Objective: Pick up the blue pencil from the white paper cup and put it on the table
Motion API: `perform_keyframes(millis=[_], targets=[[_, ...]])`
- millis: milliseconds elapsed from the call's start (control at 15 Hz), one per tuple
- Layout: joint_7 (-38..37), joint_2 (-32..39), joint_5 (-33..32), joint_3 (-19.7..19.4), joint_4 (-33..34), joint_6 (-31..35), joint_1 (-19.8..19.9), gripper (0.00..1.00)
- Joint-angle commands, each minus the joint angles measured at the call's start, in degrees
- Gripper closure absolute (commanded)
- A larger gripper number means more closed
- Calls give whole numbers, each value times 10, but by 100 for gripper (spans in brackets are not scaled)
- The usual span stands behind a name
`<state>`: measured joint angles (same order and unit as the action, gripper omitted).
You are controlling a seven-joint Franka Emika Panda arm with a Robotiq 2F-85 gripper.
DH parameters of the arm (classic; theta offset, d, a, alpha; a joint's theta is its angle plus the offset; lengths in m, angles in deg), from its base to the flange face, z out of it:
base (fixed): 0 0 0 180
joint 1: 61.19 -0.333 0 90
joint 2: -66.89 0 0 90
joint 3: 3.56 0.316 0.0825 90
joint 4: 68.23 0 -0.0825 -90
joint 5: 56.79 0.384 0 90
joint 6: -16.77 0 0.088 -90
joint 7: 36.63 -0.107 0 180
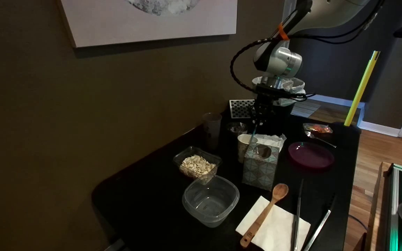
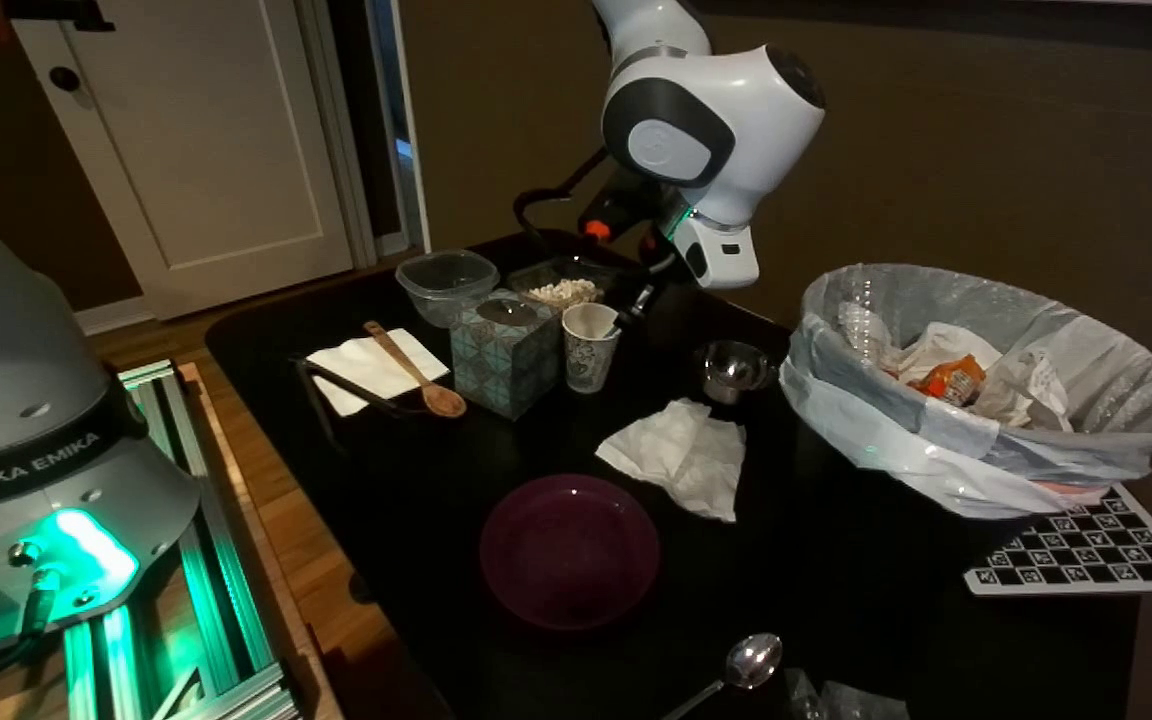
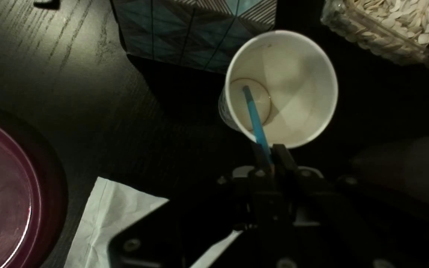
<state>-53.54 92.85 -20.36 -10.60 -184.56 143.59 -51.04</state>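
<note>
Grasp step, apparently: the gripper [image 3: 269, 149] pinches the blue pencil [image 3: 255, 115], its lower end inside the white paper cup [image 2: 587, 366], so the next move calls for lifting it out toward the table [image 1: 152, 202]; a clear tray [image 3: 385, 32] holds pale seeds [image 3: 412, 22], a lined bin [image 2: 886, 430] crumpled refuse [image 2: 1031, 388].

Passage: bare surface [image 2: 801, 510] between plate [image 2: 569, 552] and bin [image 2: 926, 450], room for pincer [image 3: 270, 154] | Obstacles: tissue box [image 2: 504, 358] just beside cup [image 2: 588, 362]; crumpled napkin [image 2: 681, 455] near cup and plate
</note>
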Motion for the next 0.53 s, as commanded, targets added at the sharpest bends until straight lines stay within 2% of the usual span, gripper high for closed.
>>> perform_keyframes(millis=[0, 467], targets=[[-22, -29, -25, -6, -16, 3, -14, 98], [-51, -78, -78, -5, -23, 6, -31, 98]])
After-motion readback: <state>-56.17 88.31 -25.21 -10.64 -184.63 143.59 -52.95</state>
